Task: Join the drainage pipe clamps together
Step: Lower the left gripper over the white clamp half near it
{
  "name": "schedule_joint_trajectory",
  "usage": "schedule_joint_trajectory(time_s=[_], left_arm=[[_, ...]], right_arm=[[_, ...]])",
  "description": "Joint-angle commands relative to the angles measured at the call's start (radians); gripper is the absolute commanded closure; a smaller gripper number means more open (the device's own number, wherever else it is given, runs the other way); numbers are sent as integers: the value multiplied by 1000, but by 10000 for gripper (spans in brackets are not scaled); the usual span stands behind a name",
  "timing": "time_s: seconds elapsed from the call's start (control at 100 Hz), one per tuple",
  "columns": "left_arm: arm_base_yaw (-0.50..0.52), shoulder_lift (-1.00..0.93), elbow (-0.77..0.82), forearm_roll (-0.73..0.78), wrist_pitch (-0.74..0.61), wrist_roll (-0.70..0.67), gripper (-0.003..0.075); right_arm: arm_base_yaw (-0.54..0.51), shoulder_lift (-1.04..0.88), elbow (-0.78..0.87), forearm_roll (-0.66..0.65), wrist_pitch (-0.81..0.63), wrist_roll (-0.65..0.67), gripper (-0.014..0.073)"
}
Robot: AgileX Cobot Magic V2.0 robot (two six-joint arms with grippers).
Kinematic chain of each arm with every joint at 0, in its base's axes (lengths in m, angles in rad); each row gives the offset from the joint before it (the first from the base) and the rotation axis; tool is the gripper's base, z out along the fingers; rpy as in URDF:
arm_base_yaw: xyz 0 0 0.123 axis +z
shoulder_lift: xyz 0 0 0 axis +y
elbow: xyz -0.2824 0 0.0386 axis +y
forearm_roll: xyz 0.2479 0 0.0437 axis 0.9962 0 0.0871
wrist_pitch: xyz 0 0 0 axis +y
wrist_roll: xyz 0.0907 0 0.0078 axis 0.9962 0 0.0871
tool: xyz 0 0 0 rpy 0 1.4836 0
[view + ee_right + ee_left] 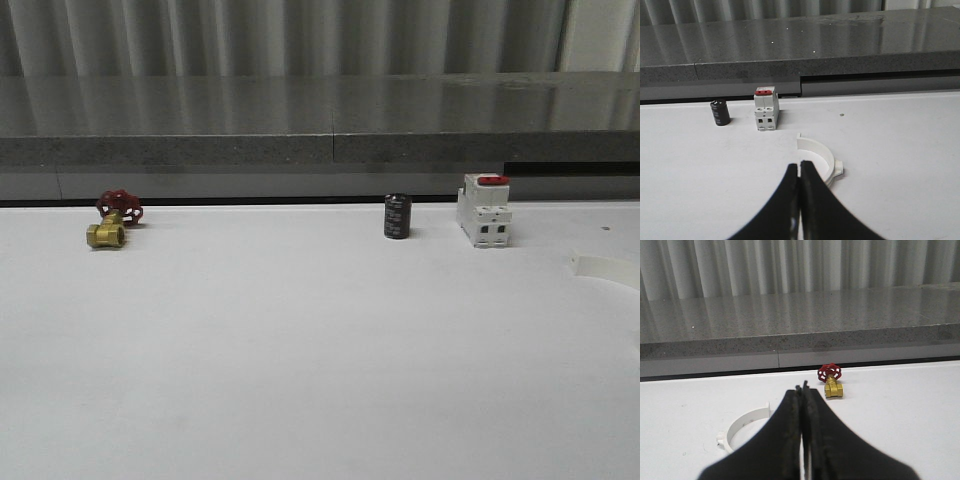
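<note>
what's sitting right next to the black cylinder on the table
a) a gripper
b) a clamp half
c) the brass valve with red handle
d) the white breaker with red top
d: in the front view the white breaker stands just beside the black cylinder, while the brass valve sits far off on the other side.

Table surface [300, 350]: plain white, unpatterned. Rear ledge [300, 115]: grey, finely speckled, glossy top. Backdrop [300, 35]: pale grey with vertical stripes. Valve [110, 220]: brass-yellow body, red handwheel. Cylindrical component [397, 216]: black with faint light marking. Breaker [484, 210]: white housing, red top. Clamp half at left [747, 427]: white. Clamp half at right [819, 159]: white. Left gripper [803, 390] and right gripper [800, 167]: black fingers.
</note>
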Motion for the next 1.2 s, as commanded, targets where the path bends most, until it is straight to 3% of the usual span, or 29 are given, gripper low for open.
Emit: schedule_joint_trajectory(time_s=[0.0,0.34,0.55,0.67,0.96,1.19], left_arm=[[2,-29,36,0,-80,-4,740],[2,-29,26,-6,-117,-4,740],[2,3,-100,-37,-73,-4,740],[2,78,-220,-62,18,-4,740],[2,408,-583,-54,490,-4,740],[2,580,-676,-54,545,-4,740]], right_arm=[[0,-15,-17,-4,-80,-3,662],[0,-15,-17,-4,-80,-3,662],[0,-15,-17,-4,-80,-3,662],[0,-15,-17,-4,-80,-3,662],[0,-15,-17,-4,-80,-3,662],[0,-15,-17,-4,-80,-3,662]])
